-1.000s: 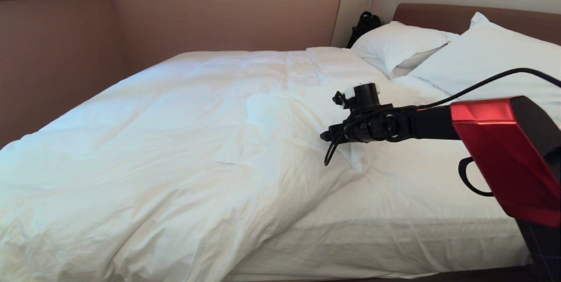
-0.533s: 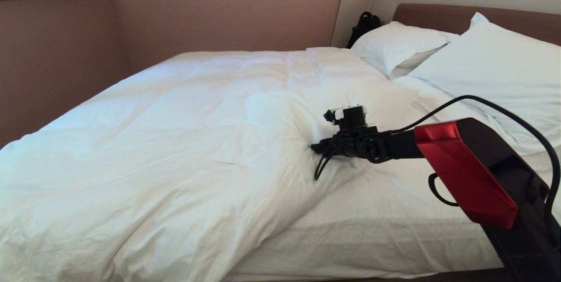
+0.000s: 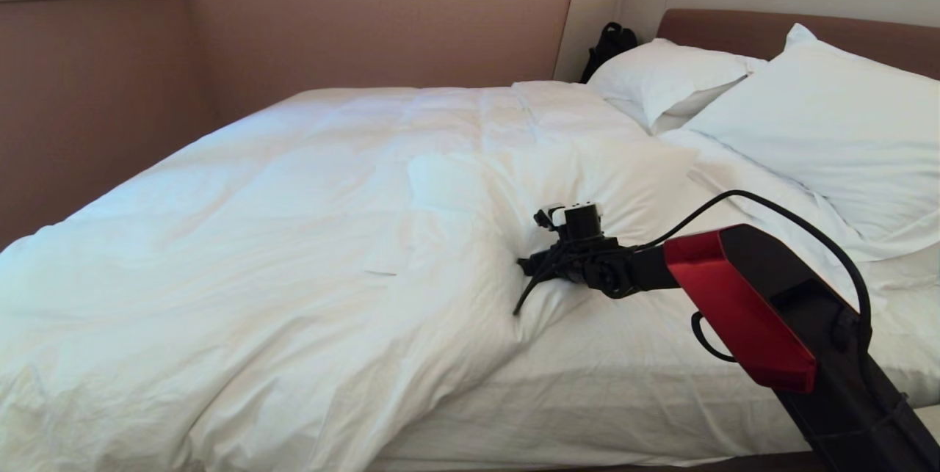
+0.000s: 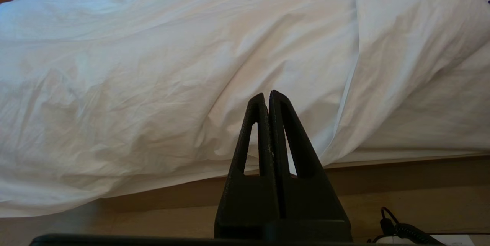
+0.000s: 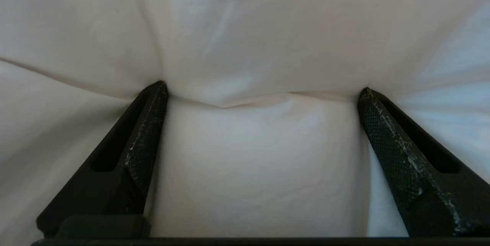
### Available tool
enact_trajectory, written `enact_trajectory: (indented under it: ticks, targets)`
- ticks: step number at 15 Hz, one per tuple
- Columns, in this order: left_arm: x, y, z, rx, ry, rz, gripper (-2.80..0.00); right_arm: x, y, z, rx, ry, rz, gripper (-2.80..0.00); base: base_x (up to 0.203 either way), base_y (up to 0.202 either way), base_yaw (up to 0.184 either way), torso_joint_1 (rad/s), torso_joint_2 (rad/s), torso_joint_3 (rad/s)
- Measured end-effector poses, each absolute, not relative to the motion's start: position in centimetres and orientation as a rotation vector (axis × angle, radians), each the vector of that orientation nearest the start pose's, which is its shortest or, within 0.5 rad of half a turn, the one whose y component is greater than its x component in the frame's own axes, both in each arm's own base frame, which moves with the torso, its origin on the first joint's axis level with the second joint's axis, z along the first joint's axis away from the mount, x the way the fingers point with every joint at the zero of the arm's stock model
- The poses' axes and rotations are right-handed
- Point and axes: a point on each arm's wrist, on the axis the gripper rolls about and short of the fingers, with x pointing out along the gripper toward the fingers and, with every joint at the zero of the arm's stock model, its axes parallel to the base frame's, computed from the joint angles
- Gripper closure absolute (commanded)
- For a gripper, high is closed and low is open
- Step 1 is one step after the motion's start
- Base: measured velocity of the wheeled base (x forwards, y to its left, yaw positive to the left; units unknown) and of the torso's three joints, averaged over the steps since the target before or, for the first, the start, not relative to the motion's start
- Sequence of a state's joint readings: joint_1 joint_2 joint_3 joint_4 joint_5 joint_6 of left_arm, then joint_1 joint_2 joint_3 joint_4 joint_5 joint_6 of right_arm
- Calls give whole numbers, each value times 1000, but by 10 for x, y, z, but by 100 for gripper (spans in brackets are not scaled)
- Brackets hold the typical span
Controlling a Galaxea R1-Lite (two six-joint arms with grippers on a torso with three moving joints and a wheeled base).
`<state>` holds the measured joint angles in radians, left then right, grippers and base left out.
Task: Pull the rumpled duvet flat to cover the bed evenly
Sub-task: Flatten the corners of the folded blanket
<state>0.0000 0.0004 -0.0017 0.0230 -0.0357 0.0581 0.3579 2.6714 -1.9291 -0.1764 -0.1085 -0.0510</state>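
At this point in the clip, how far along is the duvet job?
Early. Done: only the reach; the right hand is open, its fingertips pressed into the duvet at its folded-back edge. In hand: taking that grip. Left: closing and pulling it across the bare sheet towards the pillows. The left hand is shut, parked off the bed.

- The duvet (image 3: 294, 237), white, puffy and creased, covers the bed from centre toward 9 o'clock; its edge is folded back in a rumpled diagonal toward 5 o'clock.
- The bed (image 3: 661, 391) shows bare white sheet at 4 o'clock.
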Motion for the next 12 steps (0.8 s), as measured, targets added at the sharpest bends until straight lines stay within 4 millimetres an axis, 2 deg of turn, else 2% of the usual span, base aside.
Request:
enact_trajectory:
  ticks: [1, 8, 12]
  targets:
    - [-23, -1, 74, 58, 21, -36, 0, 501, 184, 16, -189, 552, 258, 0, 0, 0, 0, 0, 0, 0]
    - [-23, -1, 74, 57, 21, -36, 0, 500, 183, 11, -209, 566, 260, 0, 0, 0, 0, 0, 0, 0]
    - [-23, -1, 74, 58, 21, -36, 0, 499, 176, 28, -198, 552, 233, 0, 0, 0, 0, 0, 0, 0]
